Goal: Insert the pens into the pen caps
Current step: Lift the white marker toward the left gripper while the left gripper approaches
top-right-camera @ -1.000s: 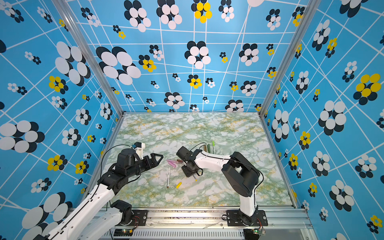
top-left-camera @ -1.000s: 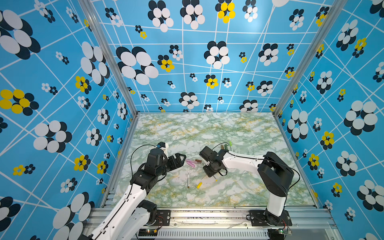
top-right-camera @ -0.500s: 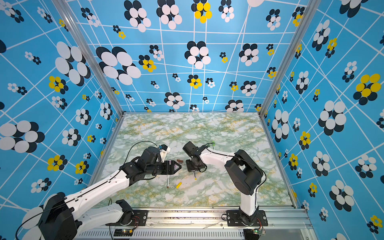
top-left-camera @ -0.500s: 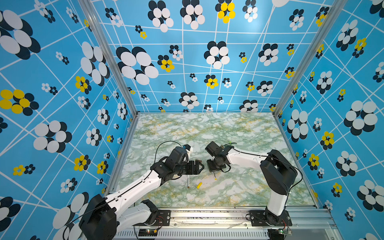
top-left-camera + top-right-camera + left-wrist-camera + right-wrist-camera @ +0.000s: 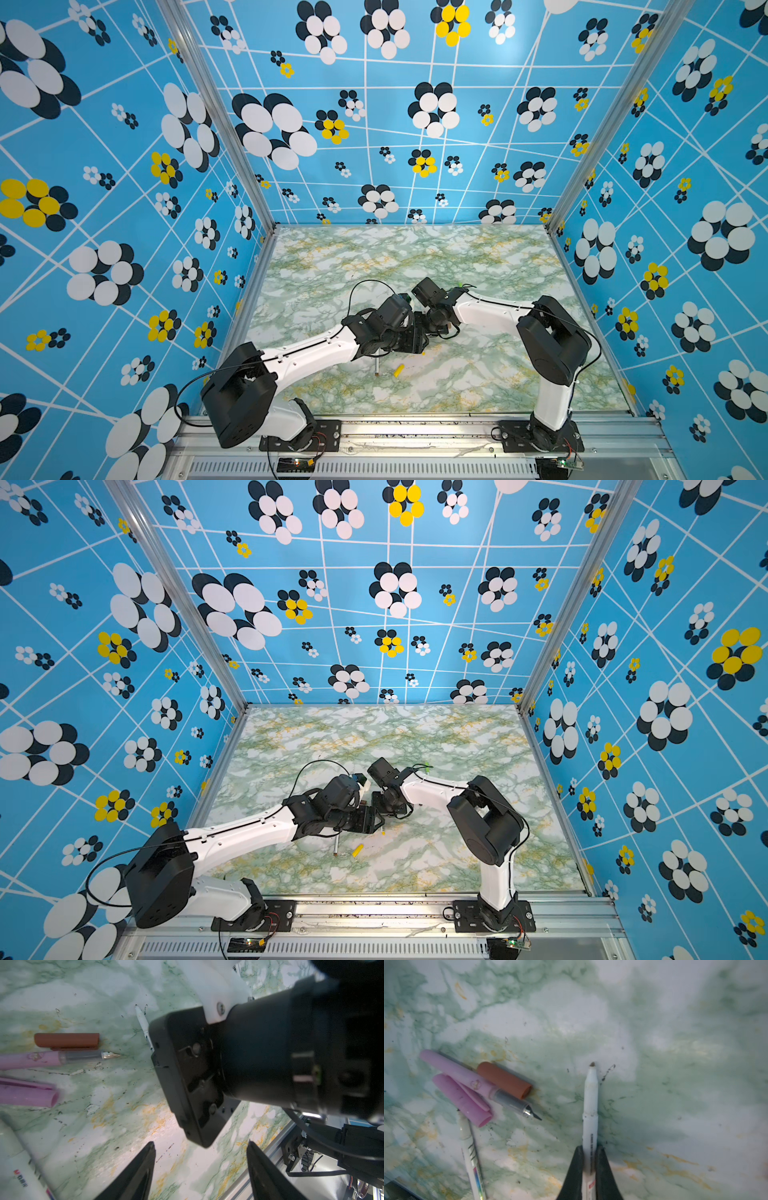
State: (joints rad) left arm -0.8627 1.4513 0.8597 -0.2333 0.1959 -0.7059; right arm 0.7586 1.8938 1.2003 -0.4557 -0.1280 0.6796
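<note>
The left tool [image 5: 201,1142] has swung in beside the right tool [image 5: 589,1148]; its jaws stand parted and empty. The right tool grips the pen [image 5: 590,1105] by its barrel, tip clear. The brown cap [image 5: 66,1040] lies on the bench [image 5: 654,1022] nearby, probably the left tool's next pickup.

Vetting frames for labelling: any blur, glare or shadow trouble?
Left wrist view: the right arm looms dark and blurred across half the frame, with glare on the table. Right wrist view: soft overall, the white pen crisp, its shadow dark beside it. Both top views: sharp, evenly lit, wide-angle splaying the corner posts.
</note>
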